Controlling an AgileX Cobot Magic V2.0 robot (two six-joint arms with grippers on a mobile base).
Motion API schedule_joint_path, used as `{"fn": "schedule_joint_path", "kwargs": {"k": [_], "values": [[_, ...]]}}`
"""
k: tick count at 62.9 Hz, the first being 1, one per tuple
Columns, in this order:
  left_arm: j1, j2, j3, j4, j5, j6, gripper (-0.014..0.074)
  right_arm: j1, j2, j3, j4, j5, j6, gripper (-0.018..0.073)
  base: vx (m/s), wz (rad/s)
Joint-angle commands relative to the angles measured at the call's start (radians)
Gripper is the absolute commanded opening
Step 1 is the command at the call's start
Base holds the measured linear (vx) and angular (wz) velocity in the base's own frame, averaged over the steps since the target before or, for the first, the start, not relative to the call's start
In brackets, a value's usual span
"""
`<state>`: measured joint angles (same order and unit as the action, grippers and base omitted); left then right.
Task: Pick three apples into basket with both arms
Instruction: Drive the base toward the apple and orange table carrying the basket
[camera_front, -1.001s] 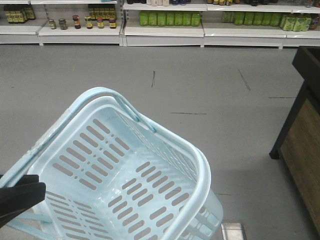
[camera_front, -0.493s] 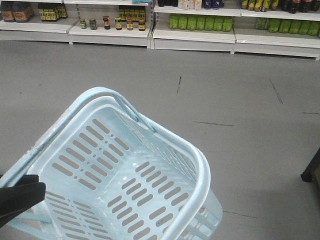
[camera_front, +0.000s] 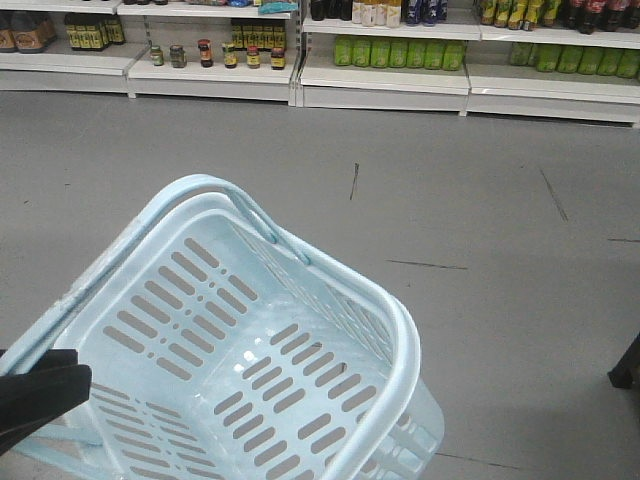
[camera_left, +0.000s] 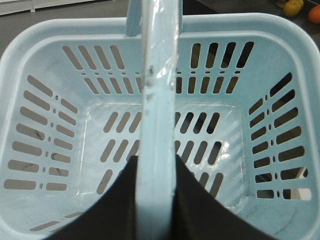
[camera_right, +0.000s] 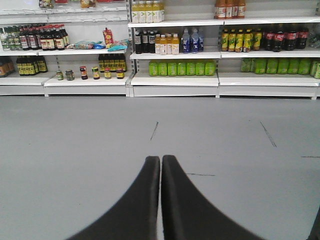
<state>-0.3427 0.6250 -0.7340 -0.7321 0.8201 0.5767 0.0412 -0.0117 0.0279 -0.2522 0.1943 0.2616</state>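
Left wrist: slotted, glossy plastic basket (camera_left: 75, 32)

Pale blue basket (camera_front: 402, 335) tilts above grey floor (camera_front: 480, 190).

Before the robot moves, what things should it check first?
1. The left tool is shut on the handle: ok.
2. The basket has room, with nothing inside: ok.
3. The right tool is free, shut on nothing: ok.
4. The apples are in sight: not ok, no view shows any.
5. The way to the apples: cannot tell.
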Motion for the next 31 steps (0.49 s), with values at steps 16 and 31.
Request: {"fn": "schedule_joint_path", "kwargs": {"k": [16, 31], "values": [[-0.005, -0.004, -0.031, -0.065, -0.076, -0.007, -0.0006, -0.007, -0.014, 0.012, -0.012, -0.07, -0.008, -0.0004, 0.23, -0.12], [-0.005, -0.004, -0.031, -0.065, -0.077, -0.007, -0.0006, -0.007, -0.014, 0.012, -0.012, -0.07, -0.008, -0.0004, 0.25, -0.13]]}}
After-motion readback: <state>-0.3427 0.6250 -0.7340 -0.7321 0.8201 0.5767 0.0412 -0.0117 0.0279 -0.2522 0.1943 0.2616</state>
